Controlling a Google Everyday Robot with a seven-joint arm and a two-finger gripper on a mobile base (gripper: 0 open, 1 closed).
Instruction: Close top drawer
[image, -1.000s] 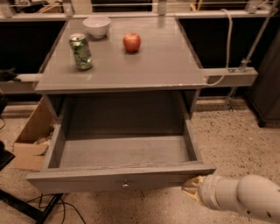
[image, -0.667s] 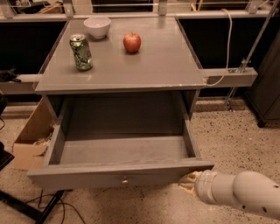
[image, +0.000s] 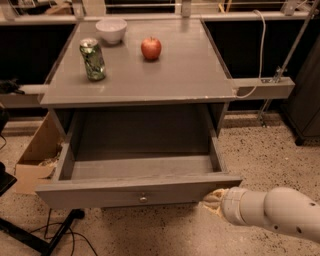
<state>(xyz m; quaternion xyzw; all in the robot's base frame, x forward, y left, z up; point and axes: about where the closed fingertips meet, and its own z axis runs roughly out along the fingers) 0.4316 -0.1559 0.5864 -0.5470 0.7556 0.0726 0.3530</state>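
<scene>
Claw (image: 213, 200) first: we find its pale tip low at the right of the scene, at the end of the white arm (image: 280, 216) that comes in from the lower right corner. The claw is closed, though only a beige stub shows ahead of the wrist.

To the left of the claw lies the top drawer (image: 125, 192), pulled well out from under the counter (image: 180, 75), with its deep box open to view. The claw sits at the right end of the drawer's front panel, just below its upper edge. It touches the panel. The small round knob (image: 143, 198) is further left of the claw, at about the same height.

Above and behind the claw, on the counter, we see a red apple (image: 151, 48). Left of that stand a green can (image: 93, 59), upright, and a white bowl (image: 111, 30), each apart from the others. Far left of the claw, on the speckled floor, is a cardboard box (image: 35, 155).
</scene>
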